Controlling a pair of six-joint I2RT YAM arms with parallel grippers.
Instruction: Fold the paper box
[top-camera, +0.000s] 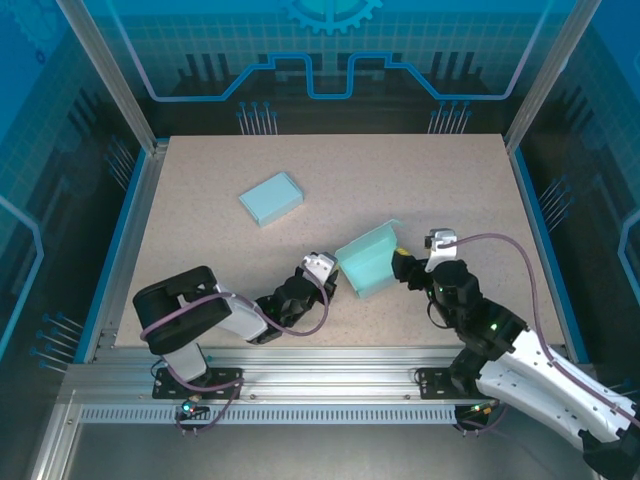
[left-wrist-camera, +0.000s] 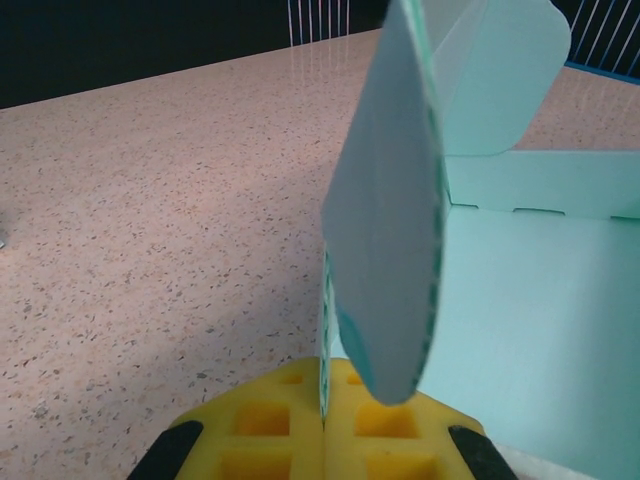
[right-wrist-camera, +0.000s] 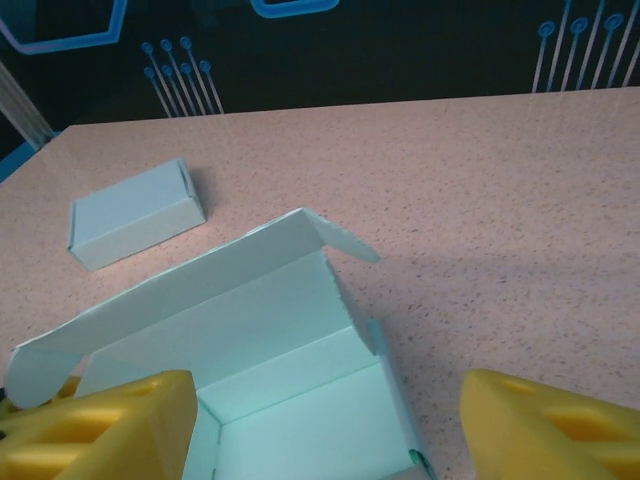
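The light teal paper box (top-camera: 368, 262) lies half-folded in the near middle of the table, its inside open upward (right-wrist-camera: 250, 320). My left gripper (top-camera: 325, 268) is at its left side, shut on the box's thin side wall, which runs between the yellow pads (left-wrist-camera: 260, 420). A rounded flap (left-wrist-camera: 390, 250) hangs just in front of them. The lid panel with rounded corners (left-wrist-camera: 500, 80) stands up behind. My right gripper (top-camera: 405, 268) is at the box's right side and open; its yellow fingers (right-wrist-camera: 100, 425) straddle the open box without touching it.
A second teal box (top-camera: 272, 197), fully folded and closed, lies farther back on the left (right-wrist-camera: 135, 213). The speckled tabletop (top-camera: 440, 190) is bordered by aluminium rails and blue-lit transparent walls.
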